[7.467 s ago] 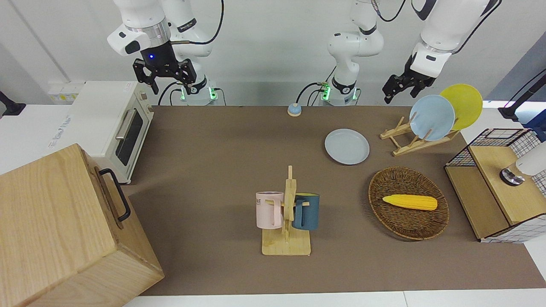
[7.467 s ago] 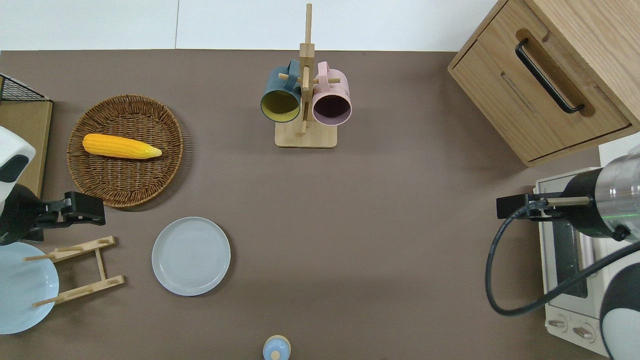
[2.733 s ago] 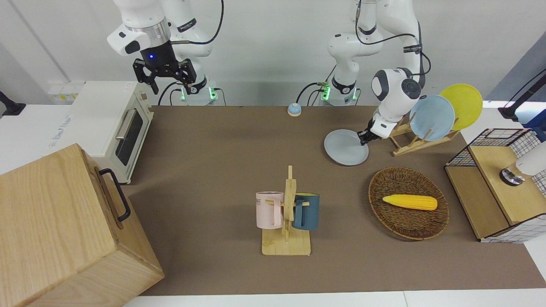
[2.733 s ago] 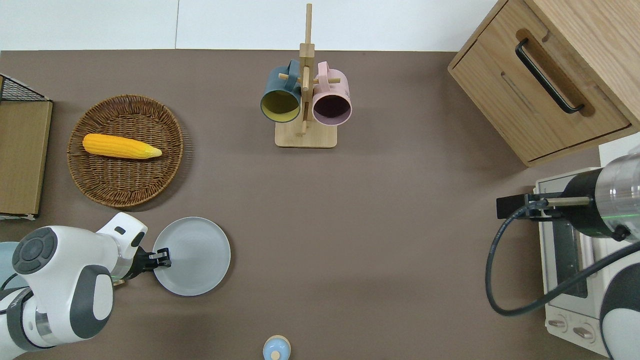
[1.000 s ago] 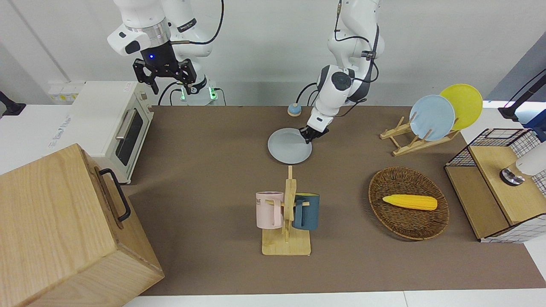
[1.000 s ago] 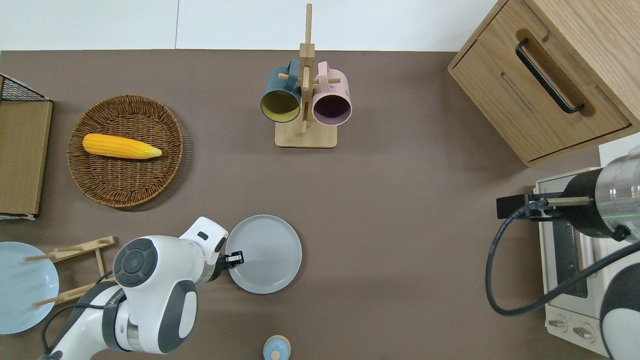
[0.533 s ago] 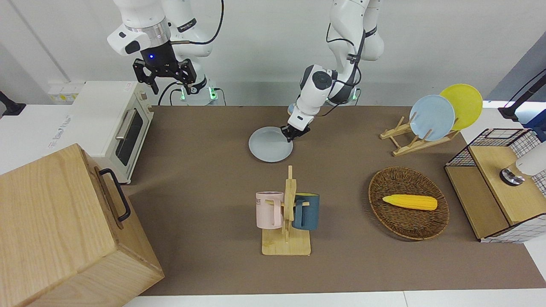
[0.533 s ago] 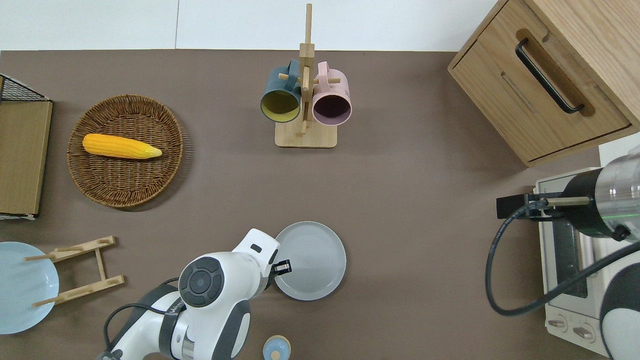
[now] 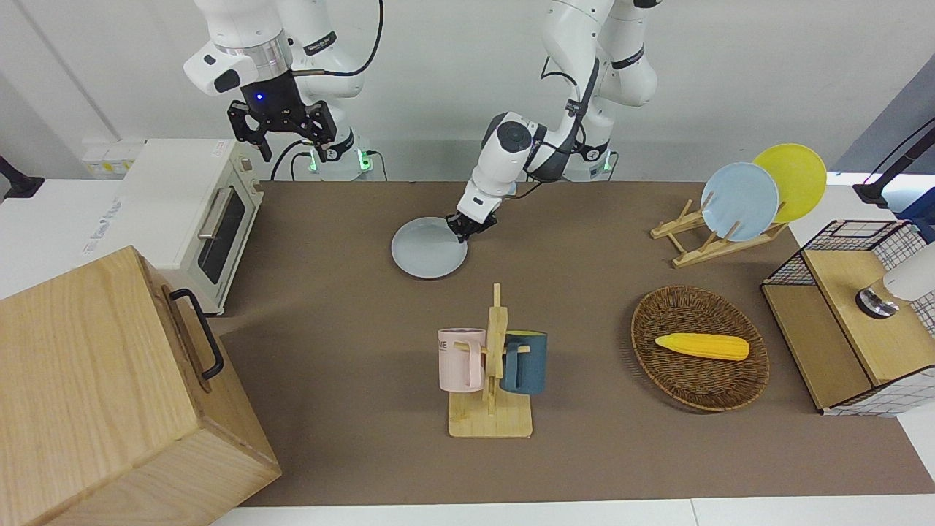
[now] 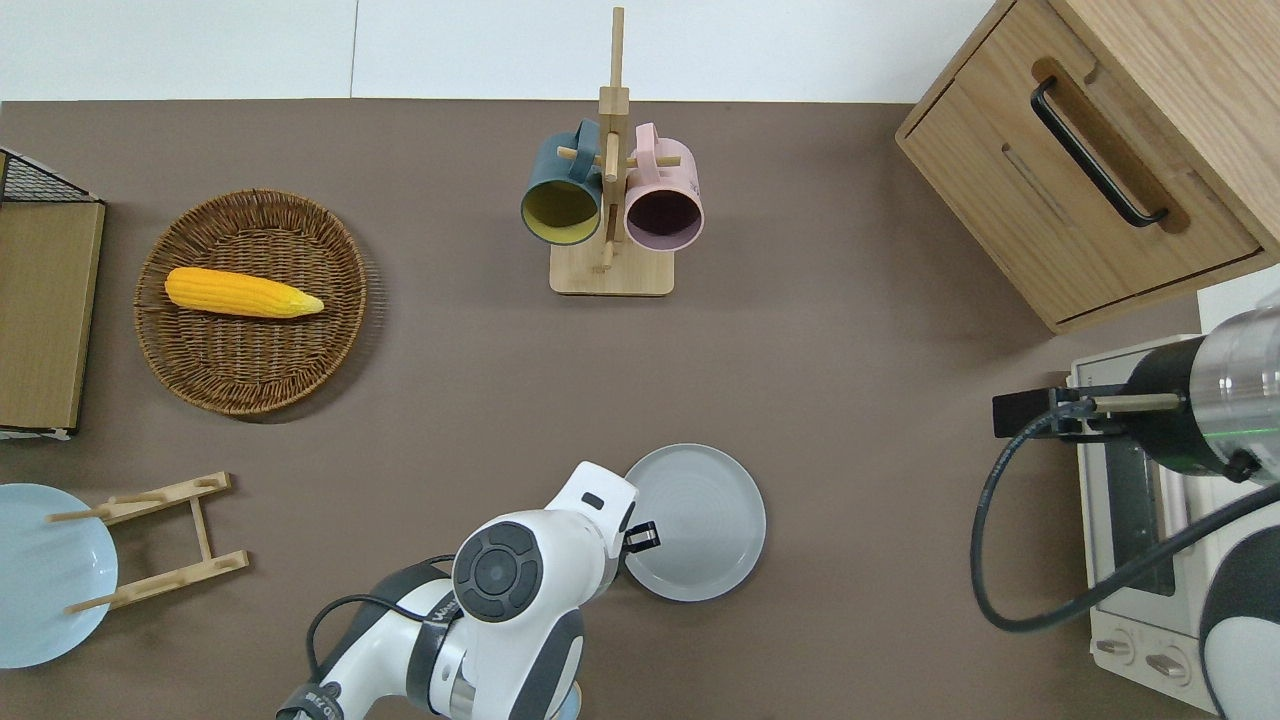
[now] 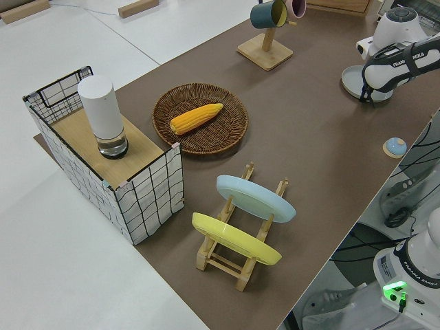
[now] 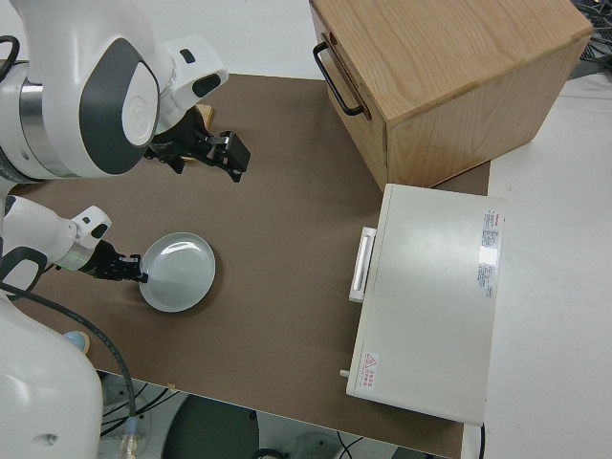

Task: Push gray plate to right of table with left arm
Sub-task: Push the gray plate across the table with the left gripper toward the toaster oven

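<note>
The gray plate [image 9: 429, 248] lies flat on the brown table [image 9: 329, 329], nearer to the robots than the mug rack, about mid-table. It also shows in the overhead view [image 10: 700, 522] and the right side view [image 12: 182, 273]. My left gripper [image 9: 462, 228] is low at the plate's rim on the side toward the left arm's end; its fingers look shut and its tip touches the rim [image 10: 645, 538]. My right gripper [image 9: 281, 135] is open and empty; that arm is parked.
A mug rack [image 9: 491, 365] holds a pink and a blue mug. A basket [image 9: 699, 380] holds a corn cob. A plate rack [image 9: 719, 234] holds a light-blue and a yellow plate. A toaster oven [image 9: 197, 212] and a wooden cabinet [image 9: 109, 394] stand at the right arm's end.
The left gripper has come down to the plate and slid it along the table from beside the plate rack toward the right arm's end. The right arm has not moved.
</note>
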You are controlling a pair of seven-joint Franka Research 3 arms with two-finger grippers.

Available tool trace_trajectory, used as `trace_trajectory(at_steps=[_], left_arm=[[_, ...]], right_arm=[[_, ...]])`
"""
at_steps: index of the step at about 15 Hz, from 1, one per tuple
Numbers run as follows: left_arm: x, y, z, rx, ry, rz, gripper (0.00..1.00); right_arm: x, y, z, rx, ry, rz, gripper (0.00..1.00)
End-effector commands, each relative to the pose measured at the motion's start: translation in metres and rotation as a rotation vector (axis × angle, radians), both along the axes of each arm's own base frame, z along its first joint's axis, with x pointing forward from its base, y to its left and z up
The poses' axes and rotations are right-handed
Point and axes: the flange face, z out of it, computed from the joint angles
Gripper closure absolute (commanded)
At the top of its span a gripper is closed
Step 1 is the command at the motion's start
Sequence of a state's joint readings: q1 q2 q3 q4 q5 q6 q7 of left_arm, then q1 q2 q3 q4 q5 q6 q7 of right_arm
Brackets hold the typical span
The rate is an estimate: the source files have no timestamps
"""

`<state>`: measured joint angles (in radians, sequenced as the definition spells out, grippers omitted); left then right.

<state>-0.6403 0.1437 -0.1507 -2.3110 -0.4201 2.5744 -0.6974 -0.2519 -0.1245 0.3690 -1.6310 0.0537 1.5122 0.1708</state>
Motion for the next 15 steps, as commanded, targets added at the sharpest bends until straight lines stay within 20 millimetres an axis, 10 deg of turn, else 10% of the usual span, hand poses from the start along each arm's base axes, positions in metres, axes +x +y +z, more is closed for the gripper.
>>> trace_trajectory(at_steps=[1, 7, 12, 15], left_arm=[[-0.003, -0.032, -0.009, -0.014, 0.018, 0.031, 1.00], [0.005, -0.055, -0.010, -0.026, 0.015, 0.051, 0.96], [0.006, -0.055, -0.008, -0.030, 0.022, 0.079, 0.01], [0.004, -0.057, -0.003, -0.035, 0.035, 0.119, 0.01]], right_arm=[[-0.008, 0.000, 0.000, 0.009, 0.003, -0.020, 0.005], [-0.008, 0.000, 0.000, 0.009, 0.003, -0.020, 0.005], [-0.008, 0.000, 0.000, 0.009, 0.003, -0.020, 0.005], [-0.008, 0.000, 0.000, 0.009, 0.003, -0.022, 0.005]])
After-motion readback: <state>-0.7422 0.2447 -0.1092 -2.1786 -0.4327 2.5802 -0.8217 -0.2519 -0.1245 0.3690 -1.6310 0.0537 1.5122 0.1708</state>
